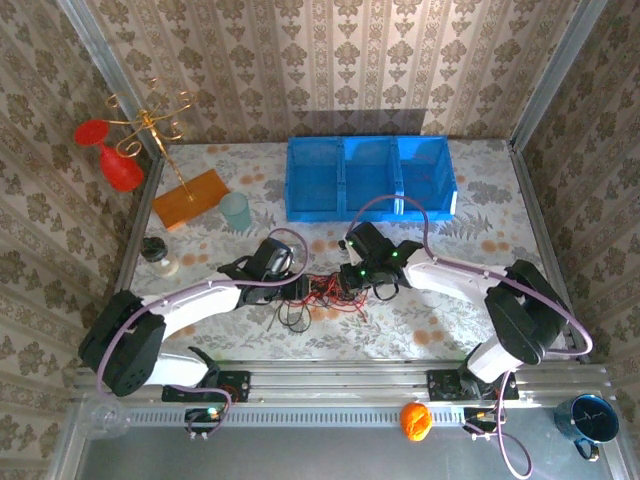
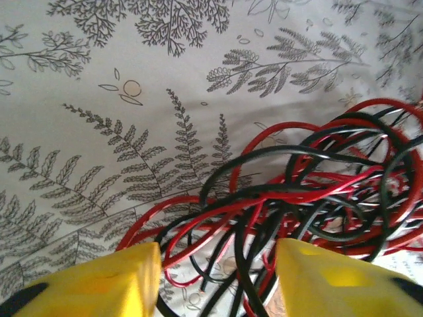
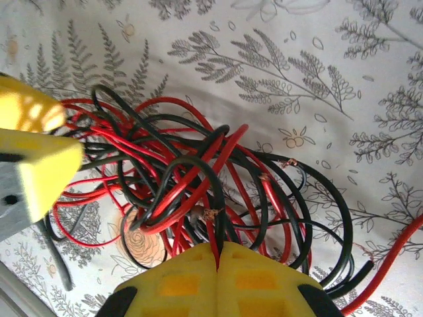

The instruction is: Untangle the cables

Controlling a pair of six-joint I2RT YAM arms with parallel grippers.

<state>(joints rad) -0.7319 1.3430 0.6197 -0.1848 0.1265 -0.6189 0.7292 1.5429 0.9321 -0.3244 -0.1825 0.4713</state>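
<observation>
The left gripper sits low at the 9 o'clock end of the cables, its yellow fingers spread, and from its own wrist camera several red and black strands run loose through the gap without being squeezed. The thick of the knot lies off towards 2 o'clock from those fingertips. From above, the whole heap rests on the patterned table just in front of the two arms, stretched roughly from 9 to 3 o'clock, with one slack black loop drooping towards 7 o'clock. Both arms are right on it, neither one clearly nearer. At the 3 o'clock end the right gripper has its pads pressed tight together. In its wrist view a red strand and a black one run straight down into the seam at 6 o'clock, so I'd say it is pinching a wire or two there, though the exact strand is hard to pick out. As I read it, the next pull turns on that layout: with the right end pinned, the left would have to close on a strand and draw away towards 9 o'clock, along the heap's length
</observation>
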